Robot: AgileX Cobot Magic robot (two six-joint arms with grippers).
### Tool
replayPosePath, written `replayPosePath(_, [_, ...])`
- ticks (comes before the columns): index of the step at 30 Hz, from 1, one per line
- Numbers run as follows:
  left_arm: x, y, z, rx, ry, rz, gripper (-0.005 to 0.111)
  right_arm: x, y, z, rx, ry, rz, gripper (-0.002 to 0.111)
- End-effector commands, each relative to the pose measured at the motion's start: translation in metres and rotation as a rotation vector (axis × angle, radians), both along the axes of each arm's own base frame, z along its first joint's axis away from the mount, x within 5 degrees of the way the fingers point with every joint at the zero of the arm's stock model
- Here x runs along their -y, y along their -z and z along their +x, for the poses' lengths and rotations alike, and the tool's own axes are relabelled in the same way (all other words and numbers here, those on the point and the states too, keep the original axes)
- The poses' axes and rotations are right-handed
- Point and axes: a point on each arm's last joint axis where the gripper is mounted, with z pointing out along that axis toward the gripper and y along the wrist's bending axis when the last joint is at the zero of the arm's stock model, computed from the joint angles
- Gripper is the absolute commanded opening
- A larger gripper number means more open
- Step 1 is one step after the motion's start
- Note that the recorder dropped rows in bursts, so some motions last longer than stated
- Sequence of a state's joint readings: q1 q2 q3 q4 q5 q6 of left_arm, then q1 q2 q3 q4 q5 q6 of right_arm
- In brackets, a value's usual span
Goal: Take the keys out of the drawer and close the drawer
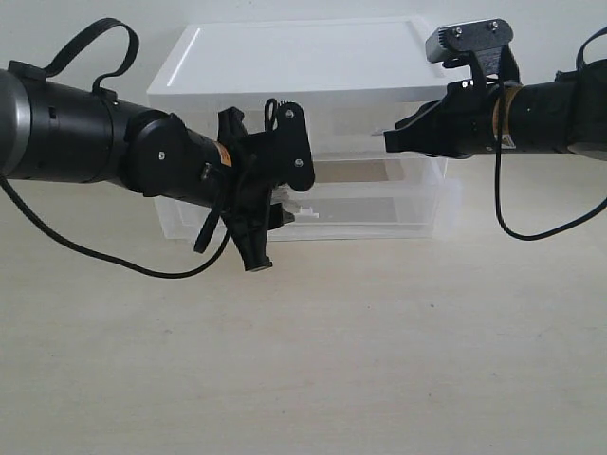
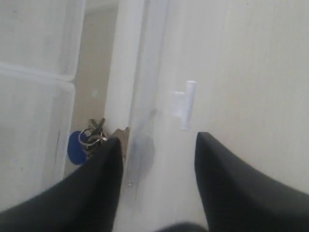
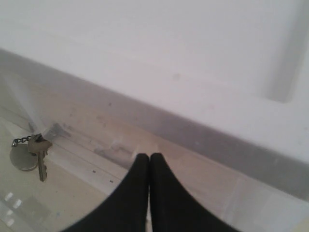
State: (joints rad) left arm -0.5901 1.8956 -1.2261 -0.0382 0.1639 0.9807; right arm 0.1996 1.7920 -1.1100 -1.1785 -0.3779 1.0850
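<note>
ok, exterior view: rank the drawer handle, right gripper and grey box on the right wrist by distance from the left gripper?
1. Handle, right beside the left gripper.
2. Right gripper, up and rightward.
3. Grey box, top right.

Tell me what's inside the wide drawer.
The keys lie inside the drawer: a ring, silver keys and a blue fob. A finger of the left pincer covers part of the bunch.
</note>
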Motion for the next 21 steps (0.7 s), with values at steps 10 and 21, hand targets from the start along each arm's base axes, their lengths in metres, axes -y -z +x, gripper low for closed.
replayPosePath(10, [-0.004,0.003,0.002,-0.030,-0.003,0.026,0.004,0.001,-0.003,0.002,0.008,0.010,0.000,0.000])
replayPosePath(21, [0.000,-0.012,-0.014,-0.070,0.030,0.053,0.004,0.001,-0.003,0.002,0.008,0.011,0.002,0.000])
